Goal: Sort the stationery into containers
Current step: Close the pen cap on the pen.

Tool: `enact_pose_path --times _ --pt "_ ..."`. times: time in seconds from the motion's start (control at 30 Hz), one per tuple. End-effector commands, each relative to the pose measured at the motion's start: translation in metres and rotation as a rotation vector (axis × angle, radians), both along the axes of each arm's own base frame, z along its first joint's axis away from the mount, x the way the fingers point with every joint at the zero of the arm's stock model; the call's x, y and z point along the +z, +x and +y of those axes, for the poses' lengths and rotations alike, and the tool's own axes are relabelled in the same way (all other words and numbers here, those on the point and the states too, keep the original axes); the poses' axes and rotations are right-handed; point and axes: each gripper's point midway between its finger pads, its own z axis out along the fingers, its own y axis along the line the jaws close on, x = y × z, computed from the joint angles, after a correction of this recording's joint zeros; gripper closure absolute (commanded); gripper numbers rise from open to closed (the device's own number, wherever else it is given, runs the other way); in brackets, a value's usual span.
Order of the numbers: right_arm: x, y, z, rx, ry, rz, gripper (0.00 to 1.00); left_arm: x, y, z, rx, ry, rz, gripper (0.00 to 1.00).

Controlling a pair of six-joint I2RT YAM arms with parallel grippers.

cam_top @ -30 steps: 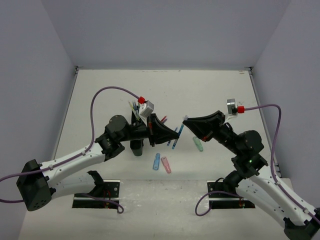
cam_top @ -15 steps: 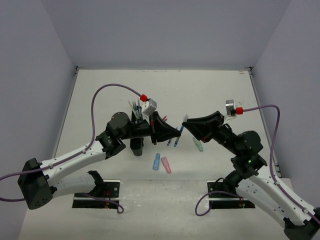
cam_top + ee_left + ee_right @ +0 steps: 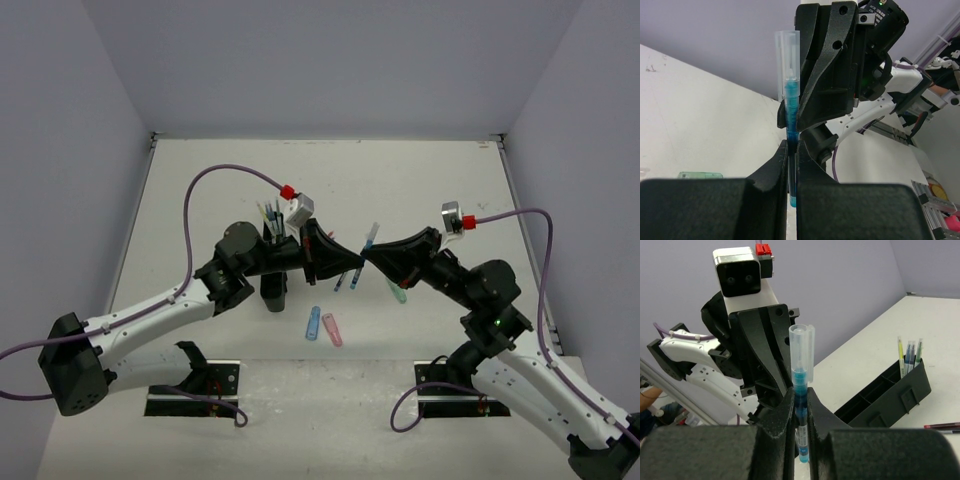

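left gripper point(image 3: 792, 150) closed tight on blue pen point(image 3: 789, 100) | right gripper point(image 3: 800, 395) pinched on the same pen from the opposite side | pen held above the desk point(image 3: 430, 180), just right of black organiser point(image 3: 880, 395)

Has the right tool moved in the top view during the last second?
Yes. The right tool has moved left, toward the left tool, and a little lower in the view. It now overlaps the upper end of the unmoved green piece.
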Motion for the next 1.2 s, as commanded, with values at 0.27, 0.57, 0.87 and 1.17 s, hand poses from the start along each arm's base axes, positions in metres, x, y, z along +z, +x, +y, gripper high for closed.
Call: enact_pose_path --times 0.27,0.57,0.87,1.17 --pt "0.032 -0.01 -0.002 0.021 0.035 -0.076 1.0 0.008 -0.004 -0.007 -0.05 -0.037 -0.022 0.72" --pt "0.029 -0.009 0.001 0.033 0.02 -0.068 0.73 0.017 -0.011 -0.004 -0.074 -0.066 -0.06 1.0" --pt "0.038 0.008 -0.023 -0.152 -0.068 -0.045 0.26 0.004 -0.011 -0.002 -0.07 -0.008 -0.076 1.0" --pt "0.052 0.024 -0.024 -0.208 -0.152 -0.024 0.33 0.0 -0.011 -0.005 -0.087 0.003 -0.073 1.0"
